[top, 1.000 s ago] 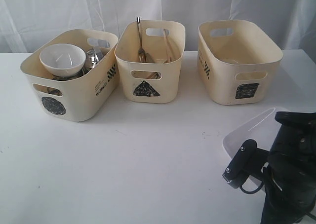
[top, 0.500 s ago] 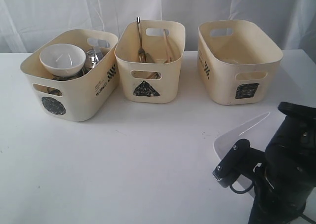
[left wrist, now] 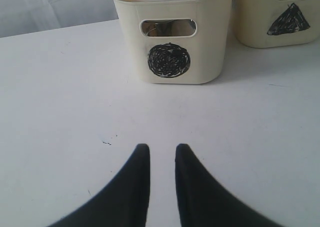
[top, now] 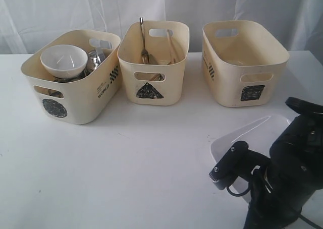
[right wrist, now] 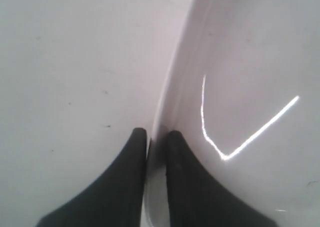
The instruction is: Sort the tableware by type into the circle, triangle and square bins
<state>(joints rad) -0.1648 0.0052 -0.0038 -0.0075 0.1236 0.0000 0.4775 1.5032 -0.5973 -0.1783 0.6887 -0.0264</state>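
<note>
My right gripper [right wrist: 156, 134] is shut on the rim of the large white rectangular plate [top: 248, 133] [right wrist: 250, 62], which tilts off the table at the front right, in front of the square bin [top: 242, 77]. The right arm [top: 285, 173] covers part of the plate. The circle bin [top: 75, 95] [left wrist: 170, 62] holds a white bowl [top: 63, 60] and a steel mug [top: 96, 60]. In the triangle bin [top: 151, 82] [left wrist: 290, 22] stand steel cutlery [top: 143, 37] and wooden chopsticks [top: 171, 47]. My left gripper [left wrist: 162, 149] hangs low over bare table facing the circle bin, open with nothing between its fingers.
The three cream bins stand in a row along the back of the white table [top: 126, 163], before a white curtain [top: 60, 12]. The square bin's inside is mostly hidden by its near wall. The left arm is out of the exterior view.
My right arm has carried the plate leftward across the table's front right. The left gripper and the bins have not moved.
</note>
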